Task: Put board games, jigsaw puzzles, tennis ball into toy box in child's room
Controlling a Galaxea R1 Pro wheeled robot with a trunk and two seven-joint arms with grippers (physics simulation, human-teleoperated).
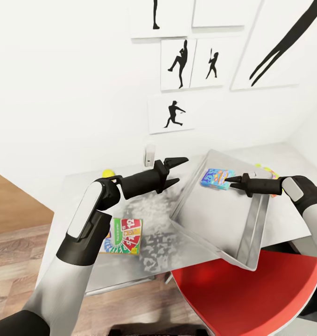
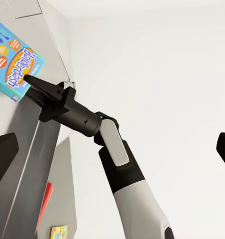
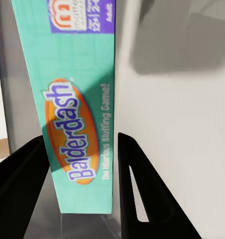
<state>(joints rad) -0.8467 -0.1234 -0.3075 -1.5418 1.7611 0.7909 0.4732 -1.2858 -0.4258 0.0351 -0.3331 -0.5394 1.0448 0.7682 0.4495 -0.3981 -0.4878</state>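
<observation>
Nearest us a red chair (image 1: 242,298) sits under the table (image 1: 74,186). On the table by our left arm lies 1 board game (image 1: 125,235), its lid a bright wheel of colour with a "12" we can read. It is a flat, stiff carton, likely light and a little slick, so we would take it across a short edge.

Next comes the toy box (image 1: 214,219), a shallow metal tray lying tilted. Our right gripper (image 1: 234,180) reaches over it with its fingers apart on either side of the Balderdash box (image 1: 216,178); whether they press it we cannot tell. The right wrist view shows "Balderdash" and "The Hilarious Bluffing Game!" on the box (image 3: 82,114) between the 2 fingers (image 3: 137,189). The left wrist view shows the same title (image 2: 15,64). It looks rigid and light, and its narrow end suits the hold.

Our left gripper (image 1: 176,171) hangs open over the table, holding nothing.

Farther back a yellow ball (image 1: 108,173) rests near the wall, and another bright box (image 1: 269,171) peeks past the tray. Silhouette pictures (image 1: 179,63) hang above.
</observation>
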